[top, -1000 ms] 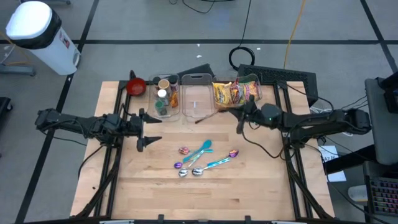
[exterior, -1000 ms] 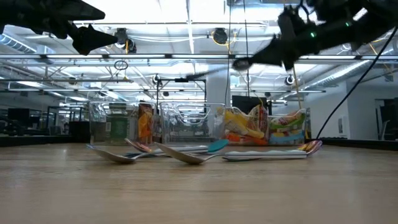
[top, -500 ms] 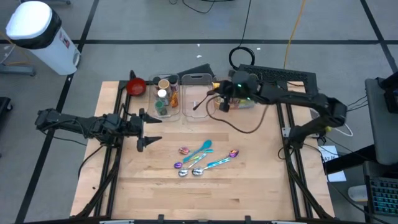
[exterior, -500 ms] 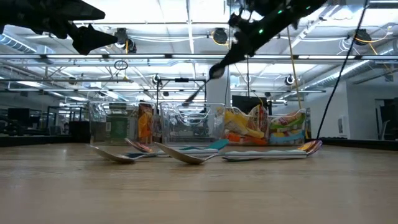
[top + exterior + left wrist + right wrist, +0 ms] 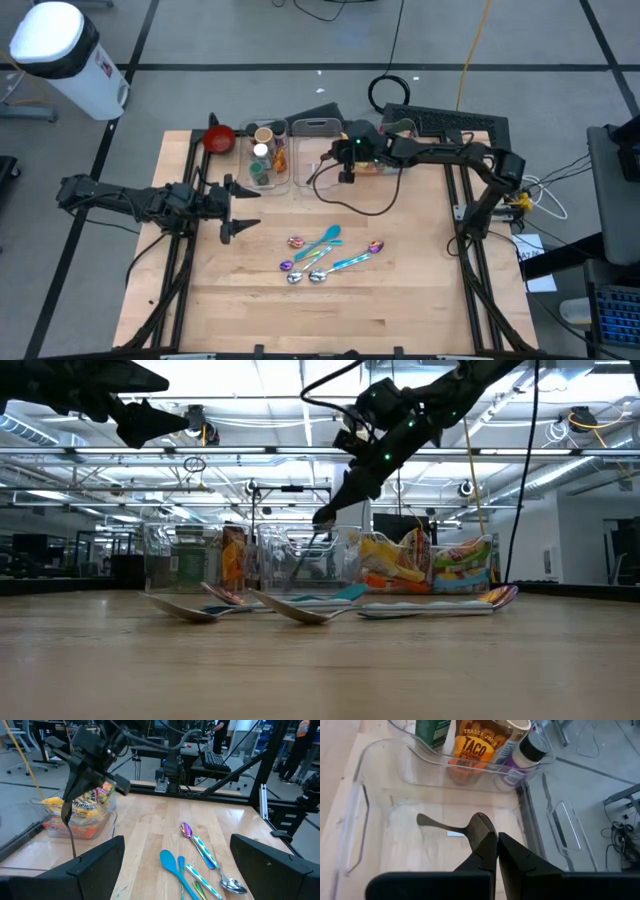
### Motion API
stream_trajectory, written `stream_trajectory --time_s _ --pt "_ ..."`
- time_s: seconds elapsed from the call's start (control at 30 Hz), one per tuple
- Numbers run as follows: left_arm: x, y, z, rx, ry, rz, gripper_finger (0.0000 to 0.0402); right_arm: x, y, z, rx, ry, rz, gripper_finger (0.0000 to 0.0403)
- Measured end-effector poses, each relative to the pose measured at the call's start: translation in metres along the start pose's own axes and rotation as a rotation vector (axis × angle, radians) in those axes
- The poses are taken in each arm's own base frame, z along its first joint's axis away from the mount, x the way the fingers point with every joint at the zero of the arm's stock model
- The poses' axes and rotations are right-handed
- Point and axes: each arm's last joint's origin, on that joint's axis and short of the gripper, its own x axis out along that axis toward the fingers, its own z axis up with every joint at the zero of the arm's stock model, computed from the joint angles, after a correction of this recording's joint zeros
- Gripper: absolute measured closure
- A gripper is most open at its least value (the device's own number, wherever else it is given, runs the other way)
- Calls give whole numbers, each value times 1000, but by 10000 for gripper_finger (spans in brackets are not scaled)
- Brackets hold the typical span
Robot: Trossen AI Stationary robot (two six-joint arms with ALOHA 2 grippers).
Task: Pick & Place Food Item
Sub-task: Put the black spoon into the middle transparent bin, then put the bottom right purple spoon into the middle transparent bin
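Overhead: shows the left gripper [image 5: 240,210] hovering over the table's left side, fingers spread wide and holding nothing. Puts the right gripper [image 5: 346,172] over the empty clear bin [image 5: 312,150] at the back edge, between a bin of jars [image 5: 265,155] and the bin of snack packets [image 5: 400,128], which the arm largely covers. Finds a cluster of coloured spoons [image 5: 320,255] lying mid-table, well apart from both grippers.

Table height: catches the right gripper [image 5: 325,515] above the clear bin's rim, with a thin dark spoon [image 5: 303,563] dangling from its tip into the bin. Places the snack packets [image 5: 400,565] upright in their own bin just beside it, untouched. Has the left gripper [image 5: 150,418] high up.

Left wrist: frames both own fingers [image 5: 90,870] far apart, the coloured spoons [image 5: 200,852] between them on the wood, the snack packets [image 5: 85,800] beyond.

Right wrist: looks down into the clear bin [image 5: 355,820]; shows the fingers [image 5: 482,847] pressed together, pinching the dark spoon [image 5: 445,826] at its bowl end.
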Motion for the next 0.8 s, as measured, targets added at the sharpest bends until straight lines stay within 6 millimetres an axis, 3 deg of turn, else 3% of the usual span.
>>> stream_trajectory --time_s 0.4,0.67,0.8 --pt "0 0 0 0 0 0 34 23 7 -13 -99 39 20 387" --pt "0 0 0 0 0 0 34 27 7 -11 -162 7 -10 278" --pt "0 0 0 0 0 0 34 20 9 -3 -131 55 -130 221"
